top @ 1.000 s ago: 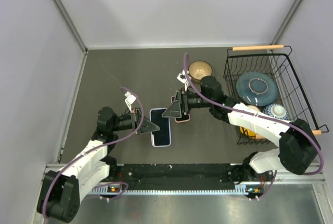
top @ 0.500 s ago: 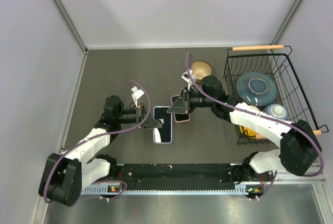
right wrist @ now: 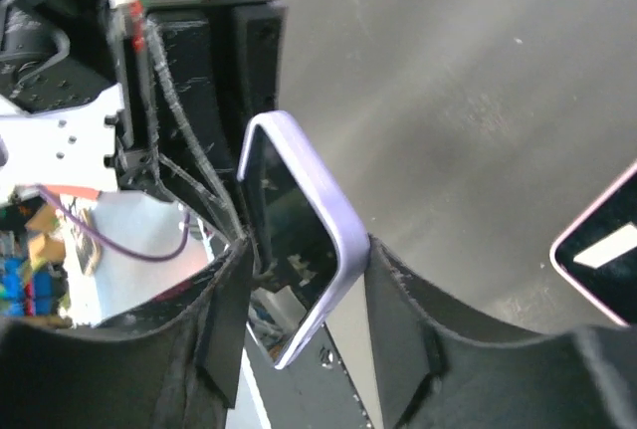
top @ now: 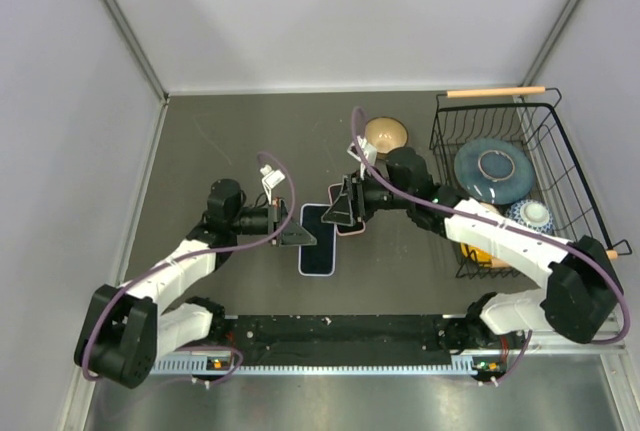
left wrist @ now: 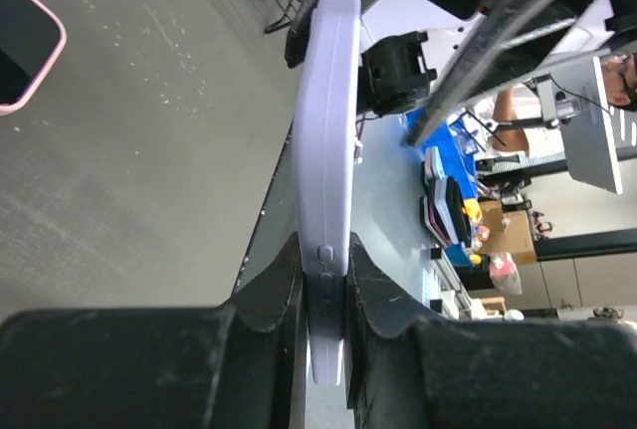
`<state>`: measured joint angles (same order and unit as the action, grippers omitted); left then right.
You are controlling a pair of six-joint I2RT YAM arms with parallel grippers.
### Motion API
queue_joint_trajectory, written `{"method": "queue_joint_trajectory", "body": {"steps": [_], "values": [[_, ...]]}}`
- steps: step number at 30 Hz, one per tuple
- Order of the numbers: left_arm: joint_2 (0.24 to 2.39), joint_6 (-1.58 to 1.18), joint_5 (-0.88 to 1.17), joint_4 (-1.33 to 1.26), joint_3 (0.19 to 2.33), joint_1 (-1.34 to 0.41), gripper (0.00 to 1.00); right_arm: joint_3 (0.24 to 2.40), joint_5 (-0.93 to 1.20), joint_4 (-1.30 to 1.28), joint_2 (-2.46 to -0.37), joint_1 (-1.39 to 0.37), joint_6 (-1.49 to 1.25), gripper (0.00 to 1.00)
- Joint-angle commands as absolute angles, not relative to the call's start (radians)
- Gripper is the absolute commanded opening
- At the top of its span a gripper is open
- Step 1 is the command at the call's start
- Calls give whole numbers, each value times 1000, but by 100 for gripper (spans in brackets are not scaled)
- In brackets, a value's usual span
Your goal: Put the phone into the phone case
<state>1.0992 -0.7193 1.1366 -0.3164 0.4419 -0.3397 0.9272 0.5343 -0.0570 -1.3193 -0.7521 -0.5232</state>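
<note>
Phone (top: 318, 251): a lavender-edged handset with a dark screen, low in the middle of the table (top: 220, 141) between the two arms. In the left wrist view it appears edge-on (left wrist: 328, 170), side buttons facing the camera.

Left gripper (top: 300, 237): clenched on the phone. Its two fingers (left wrist: 274, 285) press the front and back faces near one end.

Right gripper (top: 338, 213): positioned at the phone's far end. In the right wrist view the handset (right wrist: 304, 240) stands tilted between the spread fingers (right wrist: 398, 329), which are on either side of its front and back faces. Whether they press it cannot be told.

Phone case (top: 354, 227): pink-rimmed with a dark interior, lying flat on the table just beside the phone on its right and partly under the right gripper. It shows at the upper left corner of the left wrist view (left wrist: 22, 46) and at the right edge of the right wrist view (right wrist: 602, 240).

Surroundings: a tan bowl (top: 384, 135) stands behind the case. A black wire basket (top: 540, 121) at the table's right side holds a blue plate (top: 495, 171) and a small patterned bowl (top: 535, 214).
</note>
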Motion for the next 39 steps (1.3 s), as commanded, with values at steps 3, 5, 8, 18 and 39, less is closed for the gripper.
{"method": "queue_joint_trajectory", "body": {"steps": [3, 5, 8, 18, 39], "values": [[1040, -870, 1173, -482, 437, -350, 0, 908, 681, 115, -1250, -778, -505, 67], [1020, -867, 1181, -479, 431, -351, 0, 943, 695, 92, -1272, -778, -494, 69], [1017, -870, 1193, -485, 420, -354, 0, 988, 721, 72, -1316, -778, -497, 68], [1071, -648, 1083, -100, 515, -357, 0, 1017, 735, 150, -1390, -776, -535, 3], [832, -1029, 838, -537, 440, -351, 0, 755, 692, 186, -1189, -765, -673, 86]]}}
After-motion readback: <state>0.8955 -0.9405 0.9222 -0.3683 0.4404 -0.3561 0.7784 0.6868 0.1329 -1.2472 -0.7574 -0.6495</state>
